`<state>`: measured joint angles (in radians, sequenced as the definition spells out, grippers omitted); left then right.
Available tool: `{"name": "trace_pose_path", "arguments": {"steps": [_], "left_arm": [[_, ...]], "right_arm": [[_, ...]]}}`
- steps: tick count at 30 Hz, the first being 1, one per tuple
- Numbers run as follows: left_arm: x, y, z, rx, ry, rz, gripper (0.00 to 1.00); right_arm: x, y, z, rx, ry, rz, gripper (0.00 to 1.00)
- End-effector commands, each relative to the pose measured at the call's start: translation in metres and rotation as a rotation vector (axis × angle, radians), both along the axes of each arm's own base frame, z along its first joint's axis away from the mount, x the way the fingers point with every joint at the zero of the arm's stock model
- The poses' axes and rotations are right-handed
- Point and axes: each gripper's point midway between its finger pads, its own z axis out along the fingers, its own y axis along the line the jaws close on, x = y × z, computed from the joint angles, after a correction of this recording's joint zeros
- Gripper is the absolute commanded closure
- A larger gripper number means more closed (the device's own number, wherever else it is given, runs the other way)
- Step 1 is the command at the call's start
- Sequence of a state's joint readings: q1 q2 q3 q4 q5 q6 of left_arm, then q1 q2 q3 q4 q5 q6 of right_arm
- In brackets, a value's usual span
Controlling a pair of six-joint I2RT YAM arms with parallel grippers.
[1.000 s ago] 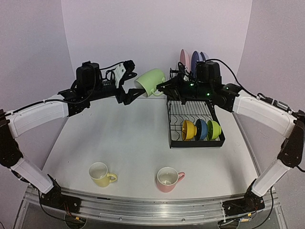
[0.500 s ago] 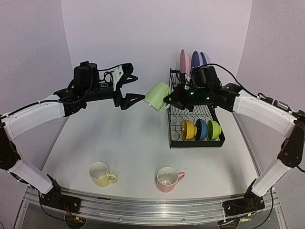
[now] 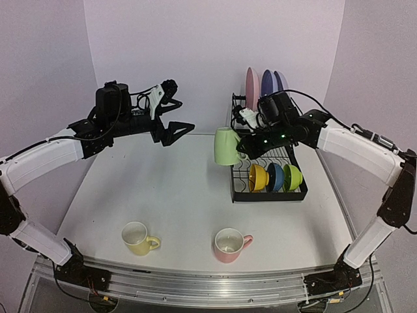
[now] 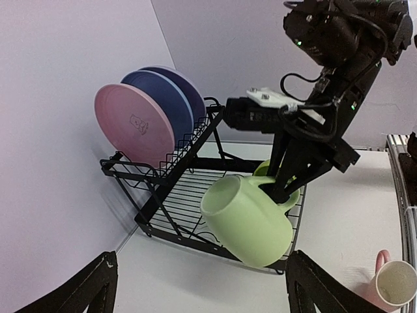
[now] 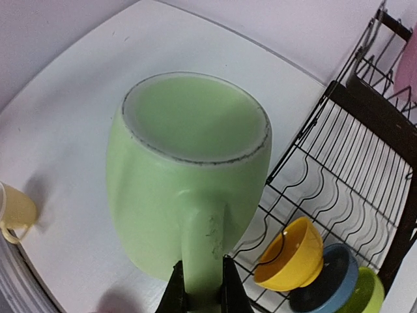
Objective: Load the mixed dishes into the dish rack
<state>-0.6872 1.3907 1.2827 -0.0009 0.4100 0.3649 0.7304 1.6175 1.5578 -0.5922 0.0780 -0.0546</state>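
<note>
White table [image 3: 176, 189], lilac walls [image 3: 208, 45] behind and both sides, aluminium rail [image 3: 208, 282] along near edge.

**Left jaws wide, right jaws clamped**

The left gripper [image 3: 184, 115] reaches out level from its raised arm, black fingers spread far apart with nothing between them. The right gripper [image 3: 244, 150] angles downward from a bent wrist, its fingers pinched tight on the handle of a pale green glossy ceramic mug [image 3: 225, 146].

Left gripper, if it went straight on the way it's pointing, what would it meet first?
Probably the glossy pale green ceramic mug, held by its handle in the right gripper; the black wire dish rack lies behind it. Depth is uncertain.
</note>
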Motion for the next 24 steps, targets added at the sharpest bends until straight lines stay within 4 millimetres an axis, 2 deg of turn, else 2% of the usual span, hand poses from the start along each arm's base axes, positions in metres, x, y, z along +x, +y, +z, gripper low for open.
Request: {"name": "trace_pose_path", "arguments": {"steps": [1,6,12,18,21,24], "left_arm": [[-0.005,0.013,0.027,-0.037,-0.028,0.046,0.11],[0.000,0.016,0.022,-0.021,-0.030,0.070,0.11],[0.006,0.018,0.017,-0.003,-0.037,0.091,0.11],[0.014,0.019,0.011,0.013,-0.039,0.112,0.11],[0.017,0.019,0.010,0.017,-0.040,0.117,0.10],[0.018,0.018,0.008,0.019,-0.036,0.118,0.10]], "right_arm": [[0.034,-0.003,0.011,-0.106,-0.179,0.106,1.00],[0.061,-0.017,-0.002,-0.147,-0.214,0.102,1.00],[0.092,-0.034,-0.014,-0.119,-0.265,0.044,1.00],[0.118,-0.050,-0.046,-0.137,-0.265,0.037,1.00],[0.134,-0.060,-0.050,-0.124,-0.298,0.009,1.00],[0.142,-0.061,-0.055,-0.119,-0.313,0.004,1.00]]}}
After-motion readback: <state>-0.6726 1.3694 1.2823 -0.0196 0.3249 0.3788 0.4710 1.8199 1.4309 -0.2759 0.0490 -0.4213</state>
